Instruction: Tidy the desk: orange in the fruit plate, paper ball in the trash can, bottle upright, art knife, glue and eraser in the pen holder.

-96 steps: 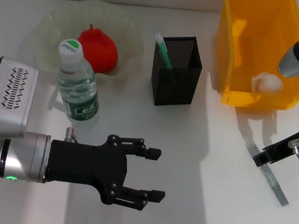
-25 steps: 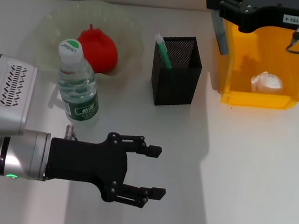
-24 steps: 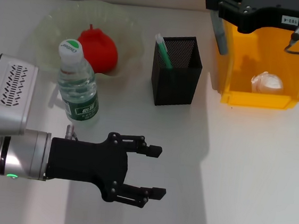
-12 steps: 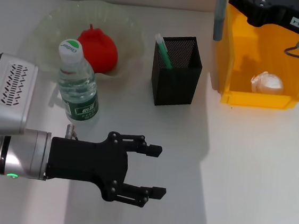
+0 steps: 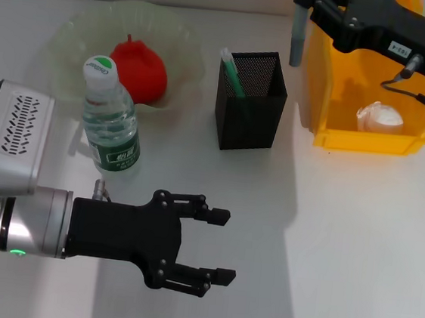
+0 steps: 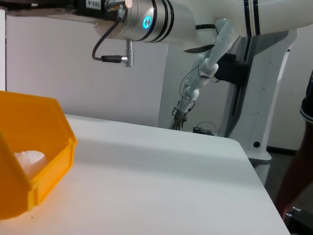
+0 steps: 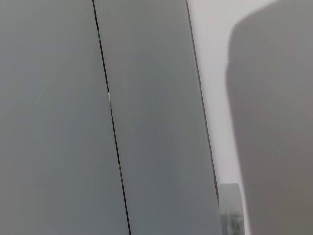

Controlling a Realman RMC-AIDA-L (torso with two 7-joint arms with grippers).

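Art knife (image 5: 297, 40) gripped upright by your right tool (image 5: 309, 17), beside the pen holder (image 5: 250, 100).
White surface (image 5: 355, 250); grey wall panels behind; left tool (image 5: 215, 246) rests spread.

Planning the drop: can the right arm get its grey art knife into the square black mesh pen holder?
Probably yes: the right end effector holds the knife just beyond the holder, whose top is open.

The right gripper (image 5: 303, 20) is running off the frame's top edge, hiding its fingers. It is covering the trash can (image 5: 368, 126) at upper right.
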